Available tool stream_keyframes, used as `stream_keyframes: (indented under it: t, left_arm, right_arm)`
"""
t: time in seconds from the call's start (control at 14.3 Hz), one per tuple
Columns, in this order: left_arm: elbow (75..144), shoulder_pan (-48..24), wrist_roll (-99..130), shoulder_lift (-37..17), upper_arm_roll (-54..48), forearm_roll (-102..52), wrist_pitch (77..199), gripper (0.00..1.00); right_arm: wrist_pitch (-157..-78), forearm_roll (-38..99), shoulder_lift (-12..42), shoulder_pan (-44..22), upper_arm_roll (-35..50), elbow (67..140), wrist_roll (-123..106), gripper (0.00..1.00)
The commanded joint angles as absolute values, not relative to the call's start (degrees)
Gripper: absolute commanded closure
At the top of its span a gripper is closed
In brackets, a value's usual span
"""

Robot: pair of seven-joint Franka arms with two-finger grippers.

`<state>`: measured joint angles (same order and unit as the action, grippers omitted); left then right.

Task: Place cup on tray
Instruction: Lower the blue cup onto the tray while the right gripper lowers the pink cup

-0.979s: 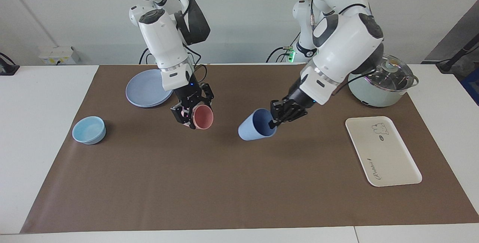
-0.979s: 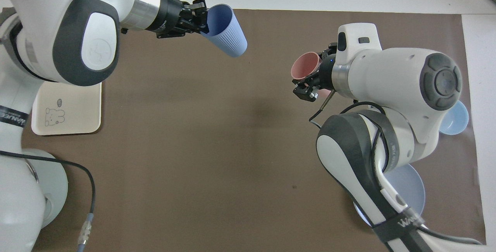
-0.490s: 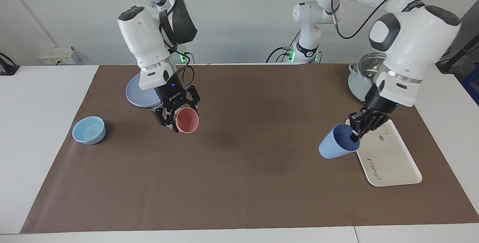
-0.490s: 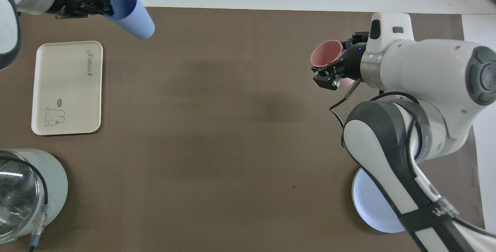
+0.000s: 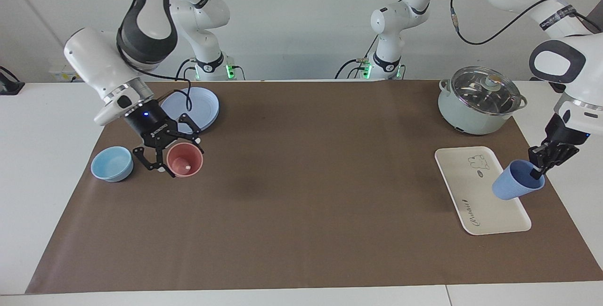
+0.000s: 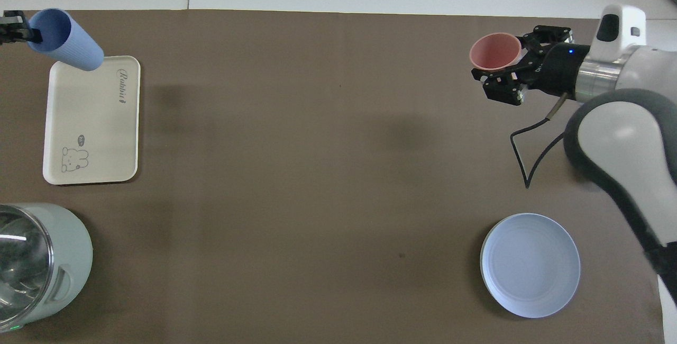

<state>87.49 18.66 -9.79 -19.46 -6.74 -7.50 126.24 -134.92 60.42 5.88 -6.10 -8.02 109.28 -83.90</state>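
A robotics lab: two white robot arms (image 5: 113, 68) bolted at a white surface (image 5: 42, 122) under a brown mat (image 5: 301, 193); cables trail along a bare wall (image 5: 301, 23); kitchenware, a lidded pot (image 5: 480, 101) among it, stands in as props.

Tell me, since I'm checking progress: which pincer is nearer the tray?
Left. The left pincer holds the cup over the tray's edge; the right pincer holds the pink cup beside the bowl, at the right arm's end.
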Motion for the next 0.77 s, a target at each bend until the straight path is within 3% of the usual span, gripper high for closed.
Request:
stream_keyframes:
  t: [0.0, 0.21, 0.49, 0.7]
  left_arm:
    - [93.6, 18.9, -10.28, -16.87, -7.47, -6.68, 130.25, 1.0]
    - [97.81, 20.12, -10.37, -18.27, -7.47, -6.85, 135.16, 1.0]
    - [98.09, 21.97, -11.95, -21.88, -7.56, -7.12, 137.9, 1.0]
    - [98.0, 23.55, -13.97, -23.02, -7.65, -7.38, 138.25, 0.96]
  right_arm:
    - [-131.32, 72.03, 5.53, -1.69, -7.29, 113.19, -94.28, 1.0]
    - [-126.31, 79.07, 9.04, 2.01, -7.29, 113.47, -102.97, 1.0]
    - [-122.1, 84.1, 12.64, 4.74, -7.29, 113.64, -110.38, 1.0]
    - [-113.94, 92.35, 19.49, 7.64, -7.29, 113.56, -122.83, 1.0]
